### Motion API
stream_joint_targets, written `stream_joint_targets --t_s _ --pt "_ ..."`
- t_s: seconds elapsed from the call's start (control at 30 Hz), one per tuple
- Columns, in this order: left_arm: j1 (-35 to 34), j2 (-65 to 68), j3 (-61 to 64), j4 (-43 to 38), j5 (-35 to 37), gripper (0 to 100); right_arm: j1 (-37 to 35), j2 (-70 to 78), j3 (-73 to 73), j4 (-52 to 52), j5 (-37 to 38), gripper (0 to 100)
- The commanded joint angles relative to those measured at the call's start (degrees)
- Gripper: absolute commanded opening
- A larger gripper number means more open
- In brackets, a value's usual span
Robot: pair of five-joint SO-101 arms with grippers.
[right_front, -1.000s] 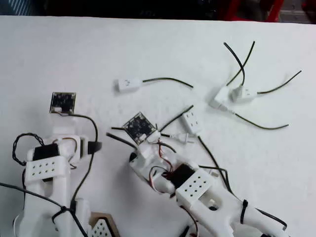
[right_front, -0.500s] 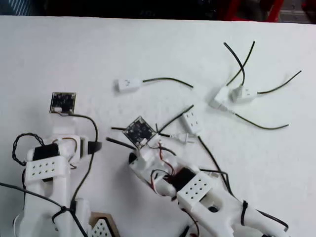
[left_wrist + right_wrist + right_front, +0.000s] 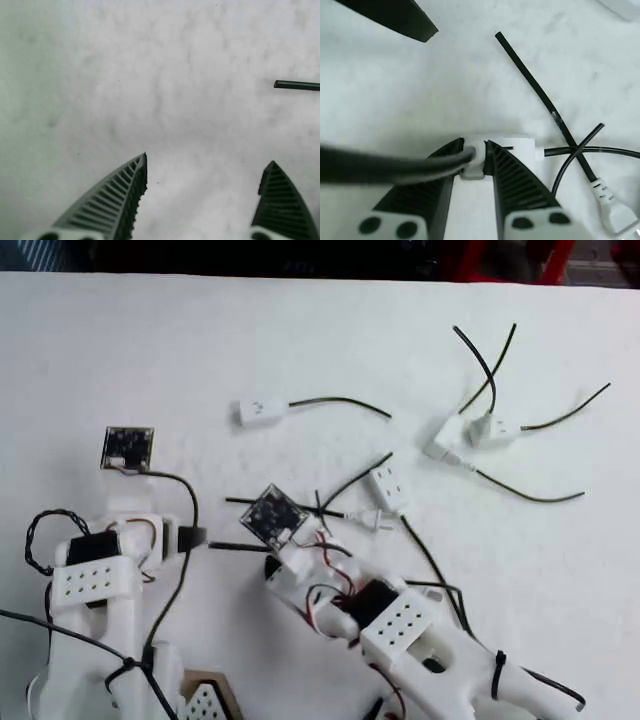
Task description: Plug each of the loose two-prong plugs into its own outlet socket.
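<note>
1. My left gripper hangs spread wide over bare table, holding nothing.
2. My right gripper pinches a white plug by its cord end, near the table's middle; its prongs are out of sight.
3. A socket lies just beyond.

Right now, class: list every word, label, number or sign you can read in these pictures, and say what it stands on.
No text can be read.
Sockets and plugs: no print visible.
Boards: marks too small to read.
White piece in the right tool: blank on the side shown.
</note>
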Motion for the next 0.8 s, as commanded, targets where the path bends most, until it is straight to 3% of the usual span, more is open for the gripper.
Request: stream_joint_targets --t_s 0.0,0.27,0.43,0.77 --pt "-0.6 -1.5 0.1 -1.0 -0.4 35 0.7 0.2 -2.0 3.2 0.8 1.6" --pt "-0.6 -1.5 0.1 -1.0 -0.4 35 0.7 1.5 -1.0 2.8 1.7 1.6" --pt "-0.6 -1.4 0.1 -1.0 -0.4 35 0.7 8.1 2.5 -5.2 3.6 1.6" --pt "-0.6 -1.4 0.1 -1.0 -0.4 35 0.9 6.6 2.7 -5.6 3.0 1.6"
